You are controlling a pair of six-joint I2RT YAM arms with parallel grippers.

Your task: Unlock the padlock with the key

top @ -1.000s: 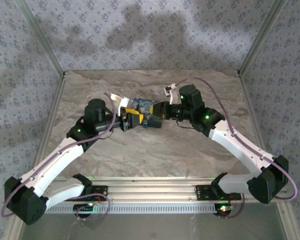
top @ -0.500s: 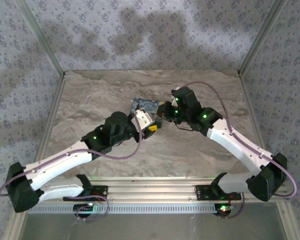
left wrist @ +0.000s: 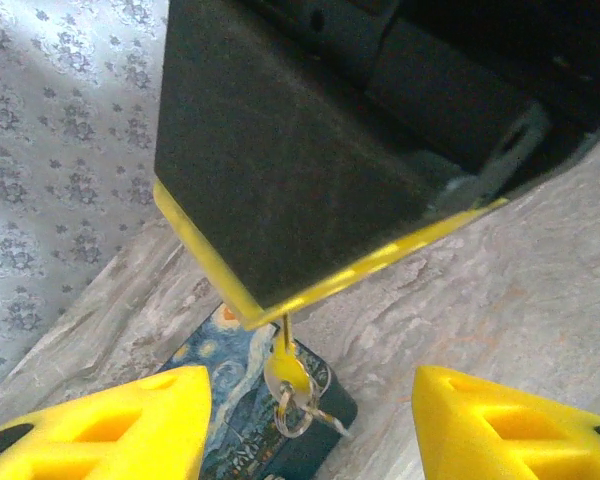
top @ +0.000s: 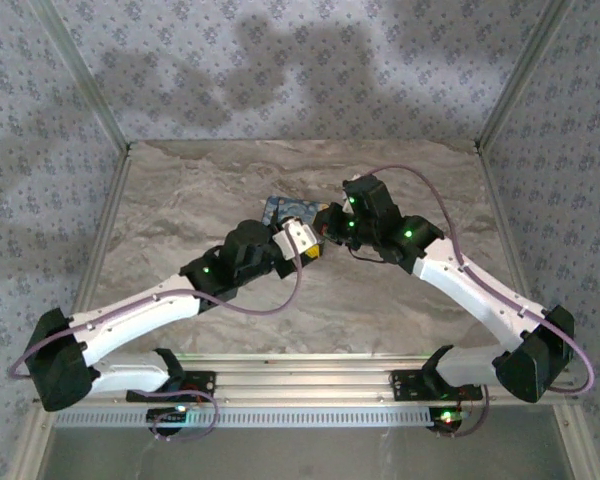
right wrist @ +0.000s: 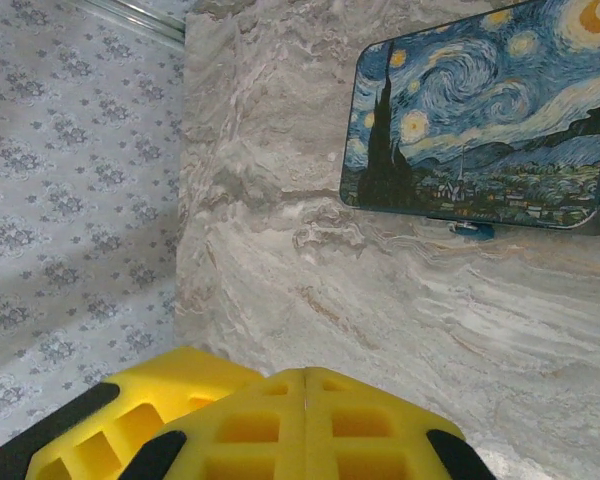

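My right gripper (right wrist: pixel 305 380) is shut, its yellow fingers pressed flat together. In the left wrist view it appears as a black block with a yellow edge (left wrist: pixel 280 180). A brass key (left wrist: pixel 285 368) hangs from that edge by its blade, with a wire ring (left wrist: pixel 294 408) dangling from its head. My left gripper (left wrist: pixel 312 388) stands open just below and in front of the key, which hangs between its fingers untouched. A tiny blue piece (right wrist: pixel 472 229), apparently the padlock, peeks out at the printed box's near edge. From above, both grippers (top: pixel 308 250) (top: pixel 325 226) meet mid-table.
The blue-and-yellow Starry Night box (top: pixel 286 209) (right wrist: pixel 485 120) lies flat on the marble tabletop (top: pixel 400 300), right under and behind the two grippers. Patterned walls (top: pixel 280 70) close in the back and both sides.
The left arm has swung in from the left, off the box's left end, toward the centre, and now faces the right gripper. The right gripper has barely moved.
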